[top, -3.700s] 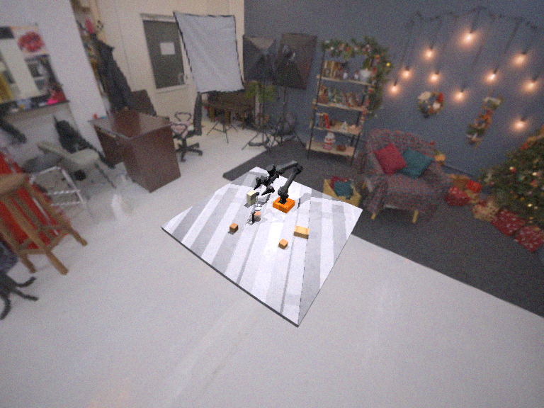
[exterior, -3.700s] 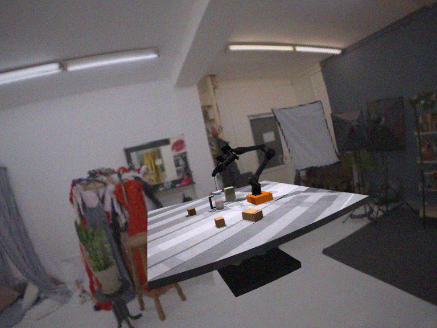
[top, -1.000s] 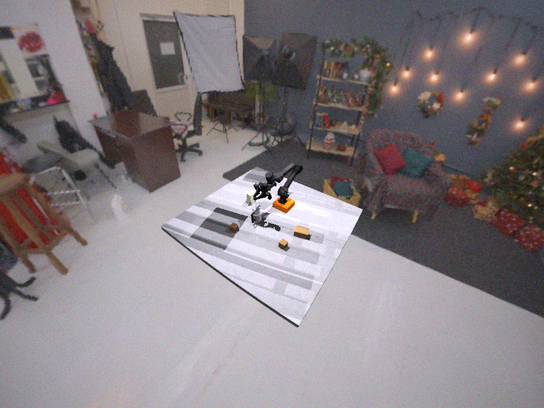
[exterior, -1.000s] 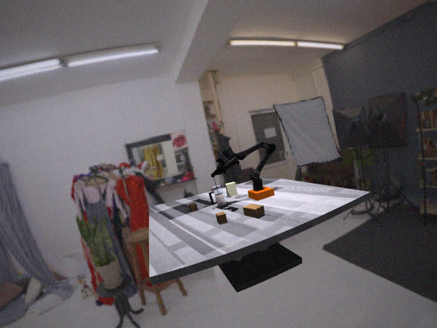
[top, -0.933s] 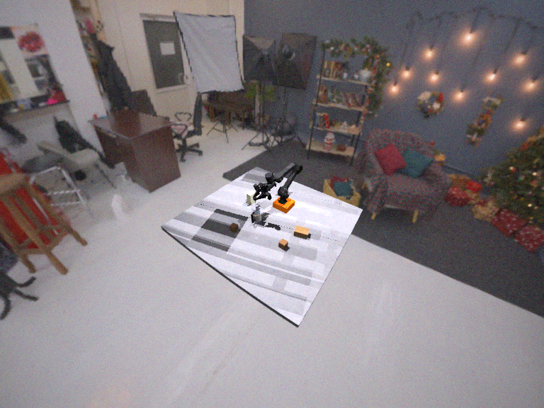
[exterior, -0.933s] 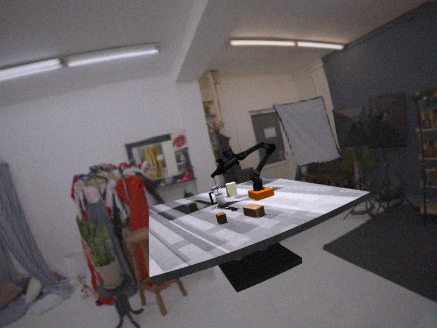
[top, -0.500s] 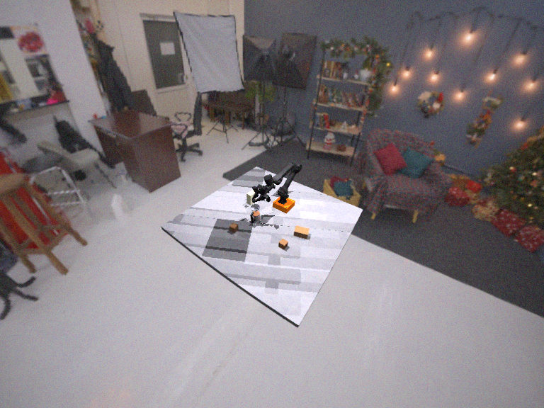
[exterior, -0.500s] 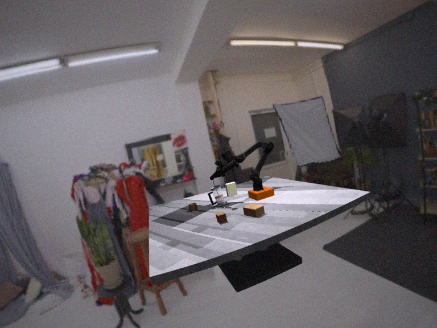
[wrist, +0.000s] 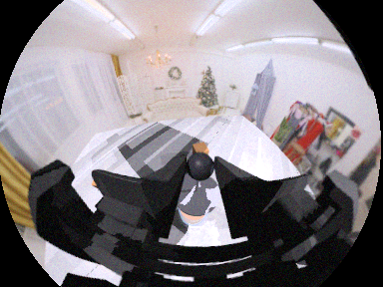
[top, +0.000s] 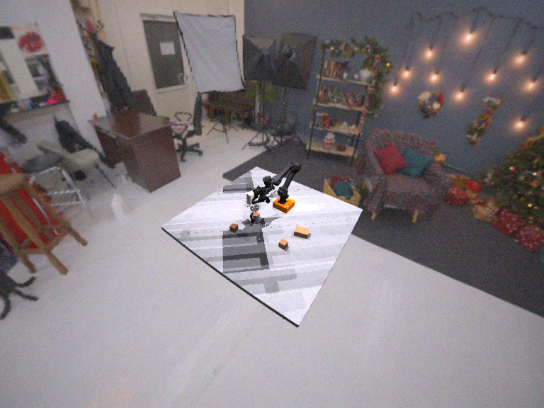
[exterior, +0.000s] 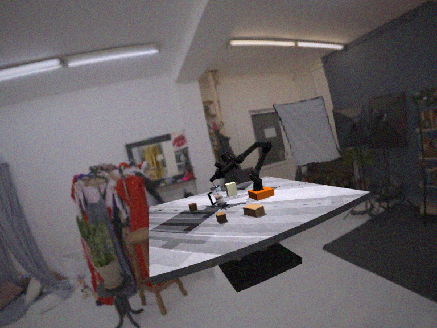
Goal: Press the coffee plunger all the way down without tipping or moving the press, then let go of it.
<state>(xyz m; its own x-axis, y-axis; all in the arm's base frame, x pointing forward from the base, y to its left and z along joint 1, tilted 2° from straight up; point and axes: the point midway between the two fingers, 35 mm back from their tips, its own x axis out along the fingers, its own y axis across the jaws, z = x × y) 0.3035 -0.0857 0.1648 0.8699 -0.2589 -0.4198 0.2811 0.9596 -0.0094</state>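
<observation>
The coffee press (top: 256, 216) (exterior: 219, 199) stands upright on the table, a glass body with a peach-coloured band and a black handle (exterior: 210, 198) on its side. Part of its body also shows low in the wrist view. The round black plunger knob (wrist: 200, 166) sits between my fingertips. My gripper (top: 255, 202) (exterior: 212, 180) (wrist: 199, 158) is shut on the knob and is above the press, tilted downward. In the exterior view a short length of thin rod shows between the fingertips and the lid. How deep the plunger sits inside is too small to tell.
A pale upright block (top: 250, 197) (exterior: 231, 189) stands behind the press. A brown cube (top: 234, 227) (exterior: 193, 206), another cube (top: 283, 244) (exterior: 221, 217) and a tan box (top: 301, 231) (exterior: 254, 210) lie on the table. The arm's orange base (top: 283, 205) (exterior: 261, 193) is beside the press.
</observation>
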